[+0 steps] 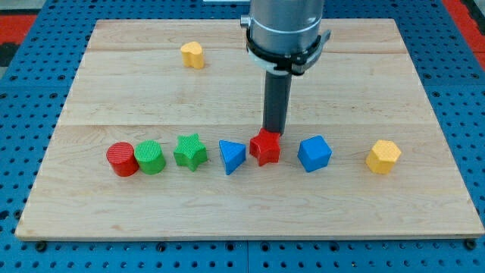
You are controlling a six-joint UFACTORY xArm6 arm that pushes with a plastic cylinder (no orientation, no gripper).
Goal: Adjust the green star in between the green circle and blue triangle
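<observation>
Green star (190, 151) sits on counter (227, 212) between green circle (151, 157) and blue triangle (232, 157). No gripper on rig; rod holds nothing. My tip (272, 132) behind red star (265, 147), contact probably hidden. Risk: sweep toward view's left drags red star into blue triangle, disturbing row.

Arm came in from the view's top, grey wrist housing vertical, dark rod straight down. My tip (272, 133) sat at the upper edge of the red star (265, 147) (touching or just beside, couldn't tell which).
</observation>
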